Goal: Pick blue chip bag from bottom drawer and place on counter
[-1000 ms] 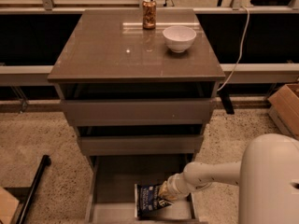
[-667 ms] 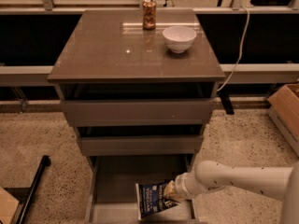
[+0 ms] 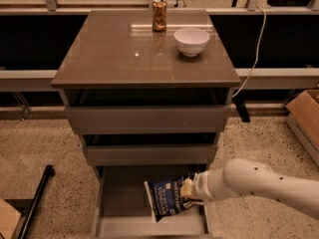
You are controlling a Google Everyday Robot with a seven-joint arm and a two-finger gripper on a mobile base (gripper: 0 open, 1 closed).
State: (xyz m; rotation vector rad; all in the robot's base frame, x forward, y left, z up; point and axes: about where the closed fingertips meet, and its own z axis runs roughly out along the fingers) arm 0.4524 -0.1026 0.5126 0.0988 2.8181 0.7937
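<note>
The blue chip bag (image 3: 167,197) is dark navy with white lettering and hangs tilted, lifted above the floor of the open bottom drawer (image 3: 119,195). My gripper (image 3: 188,188) reaches in from the right on a white arm and is shut on the bag's right edge. The counter (image 3: 114,49) is the glossy grey-brown top of the cabinet, well above the gripper.
A brown can (image 3: 159,15) and a white bowl (image 3: 191,41) stand at the back of the counter. Two upper drawers (image 3: 149,118) are slightly open above the gripper. A cardboard box (image 3: 305,118) sits at right, a black pole (image 3: 35,203) at lower left.
The bag has risen off the drawer floor and tilted up in my gripper. The arm has lifted a lot.
</note>
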